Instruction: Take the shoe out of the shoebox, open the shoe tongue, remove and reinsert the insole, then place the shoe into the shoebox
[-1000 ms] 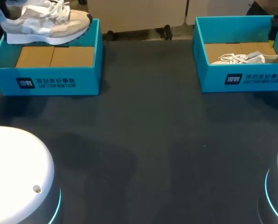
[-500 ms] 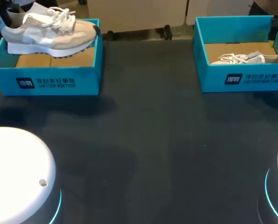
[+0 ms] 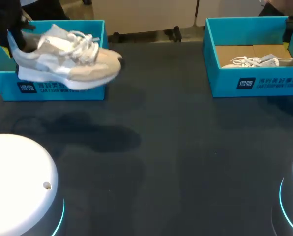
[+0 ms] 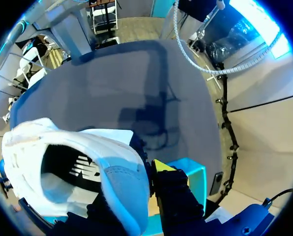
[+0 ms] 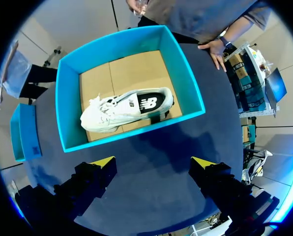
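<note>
Above the desk (image 3: 176, 147), the shoe (image 3: 68, 61) has been carried out past the front wall of the left shoebox (image 3: 90, 93), where a second ago it was held over the box's interior. The take-out step is judged nearly done, with setting down next. Its heel is clamped by the left end effector (image 4: 136, 196). Far right of that box, the right end effector (image 5: 154, 164) is spread wide and holds nothing.

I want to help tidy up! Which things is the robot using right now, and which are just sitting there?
In use: shoe, left shoebox, left gripper holding the shoe.
Just sitting: right shoebox, other shoe inside it, right gripper, open.
</note>
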`<state>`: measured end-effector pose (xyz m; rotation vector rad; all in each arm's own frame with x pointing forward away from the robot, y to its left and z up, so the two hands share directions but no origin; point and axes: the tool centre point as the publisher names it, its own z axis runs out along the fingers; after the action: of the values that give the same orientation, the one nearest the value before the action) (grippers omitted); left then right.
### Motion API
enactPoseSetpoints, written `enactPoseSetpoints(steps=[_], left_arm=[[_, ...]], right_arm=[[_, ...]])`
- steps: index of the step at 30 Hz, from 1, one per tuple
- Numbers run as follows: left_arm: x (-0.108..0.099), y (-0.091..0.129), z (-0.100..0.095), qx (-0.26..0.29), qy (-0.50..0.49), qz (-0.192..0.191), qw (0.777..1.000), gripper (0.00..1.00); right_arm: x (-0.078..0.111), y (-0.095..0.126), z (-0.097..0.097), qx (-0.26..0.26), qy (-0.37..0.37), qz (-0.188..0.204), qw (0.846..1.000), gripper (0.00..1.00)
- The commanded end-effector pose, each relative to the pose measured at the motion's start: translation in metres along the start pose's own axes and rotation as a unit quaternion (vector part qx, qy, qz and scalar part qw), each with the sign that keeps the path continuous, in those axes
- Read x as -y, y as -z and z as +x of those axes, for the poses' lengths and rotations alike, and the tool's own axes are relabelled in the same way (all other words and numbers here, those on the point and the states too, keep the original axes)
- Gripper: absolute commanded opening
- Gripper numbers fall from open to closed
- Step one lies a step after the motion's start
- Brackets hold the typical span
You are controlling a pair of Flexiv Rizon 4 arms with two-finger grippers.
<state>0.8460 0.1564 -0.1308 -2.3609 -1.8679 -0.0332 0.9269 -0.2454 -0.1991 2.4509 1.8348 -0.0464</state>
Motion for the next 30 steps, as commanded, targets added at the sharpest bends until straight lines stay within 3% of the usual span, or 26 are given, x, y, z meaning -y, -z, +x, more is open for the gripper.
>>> enactPoseSetpoints(steps=[1, 16, 21, 24, 27, 30], left_arm=[[0.023, -0.01, -0.03, -0.014, 0.009, -0.07, 0.997, 0.0], [0.023, -0.01, -0.03, -0.014, 0.009, -0.07, 0.997, 0.0], [0.052, -0.039, -0.098, -0.001, -0.018, -0.054, 0.998, 0.0], [0.058, -0.053, -0.132, -0.005, -0.03, -0.045, 0.999, 0.0], [0.064, -0.062, -0.156, -0.003, -0.046, -0.03, 0.999, 0.0], [0.065, -0.064, -0.161, 0.0, -0.048, -0.024, 0.999, 0.0]], right_arm=[[0.0, 0.0, 0.0, 0.0, 0.0, 0.0, 1.0, 1.0], [0.0, 0.0, 0.0, 0.0, 0.0, 0.0, 1.0, 1.0], [0.0, 0.0, 0.0, 0.0, 0.0, 0.0, 1.0, 1.0], [0.0, 0.0, 0.0, 0.0, 0.0, 0.0, 1.0, 1.0], [0.0, 0.0, 0.0, 0.0, 0.0, 0.0, 1.0, 1.0], [0.0, 0.0, 0.0, 0.0, 0.0, 0.0, 1.0, 1.0]])
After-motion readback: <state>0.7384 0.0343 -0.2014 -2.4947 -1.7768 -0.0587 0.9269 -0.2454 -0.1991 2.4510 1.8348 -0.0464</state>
